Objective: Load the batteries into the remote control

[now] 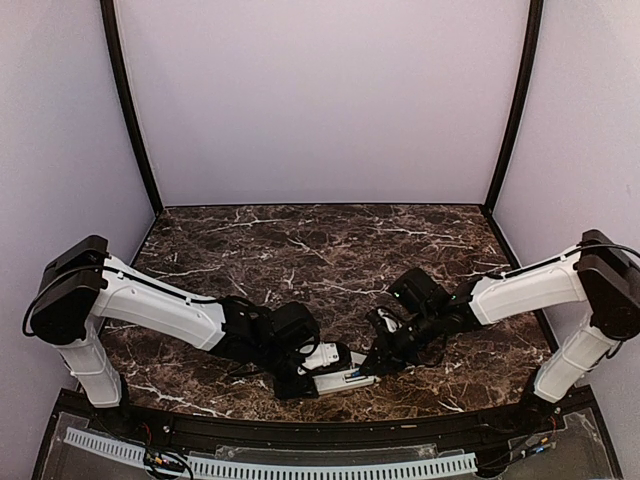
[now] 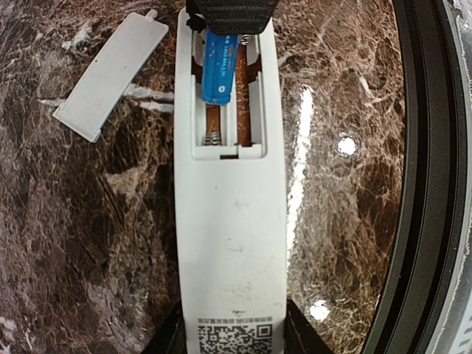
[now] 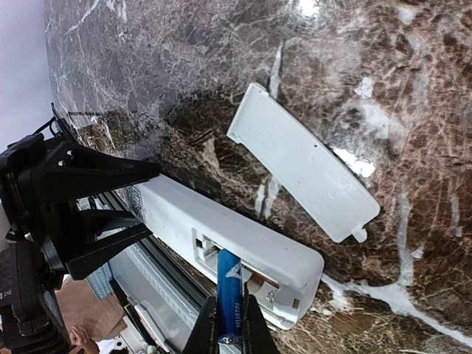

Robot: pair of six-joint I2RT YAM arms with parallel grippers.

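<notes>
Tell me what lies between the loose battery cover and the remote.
Only bare marble table: the battery cover lies apart from the remote, nothing between them, clearest in the left wrist view.

Robot test cell, lab-type. Plain pale lilac walls (image 1: 320,100) close three sides with black corner posts (image 1: 130,110). Dark marble-patterned table (image 1: 330,240) carries two bolted arms (image 1: 160,305), white slotted cable duct (image 1: 300,466) along its near edge.

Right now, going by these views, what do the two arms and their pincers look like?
Both are built alike. The left arm and right arm have white rounded links between bulky black joints, with thin black cables looping by the shoulders. The left pincer and right pincer are black, each with two tapering fingers. No markings show.
</notes>
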